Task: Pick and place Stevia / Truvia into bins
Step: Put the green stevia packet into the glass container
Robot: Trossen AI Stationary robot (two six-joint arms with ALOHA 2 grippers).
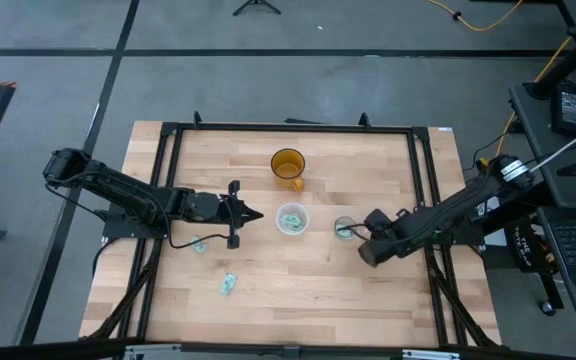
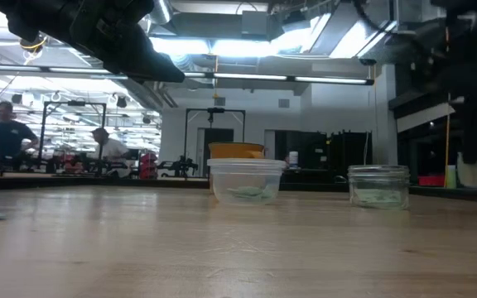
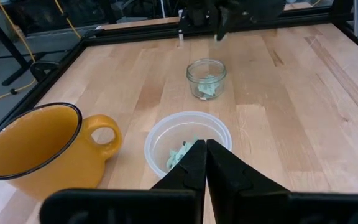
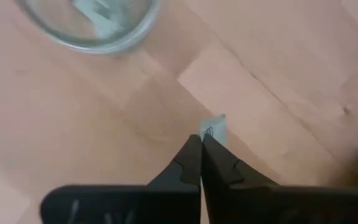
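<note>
My left gripper [image 1: 256, 214] sits left of center in the overhead picture, its tips pointing right toward the clear cup [image 1: 292, 219] just beside it. Its fingers are pressed fully together with nothing between them; in the left wrist view the gripper [image 3: 205, 149] shows at bottom center, with the clear cup [image 3: 188, 140] right behind the tips and pale green packets lying inside it. My right gripper [image 1: 366, 224] comes in from the right of the overhead picture and ends just right of the jar [image 1: 345, 229], which stands right of the clear cup. Its fingers are also closed tight, and in the right wrist view the gripper [image 4: 201, 140] pinches the edge of one small packet [image 4: 215, 126] at the very tips, at center frame, with the jar [image 4: 89, 22] at upper left. The jar already has packets in it, seen in the left wrist view at upper center [image 3: 206, 78]. The mug [image 1: 288, 165] stands above the clear cup in the overhead picture. Two loose packets lie on the table [image 1: 298, 300] at lower left: one [image 1: 199, 244] below my left gripper, another [image 1: 229, 284] lower down.
</note>
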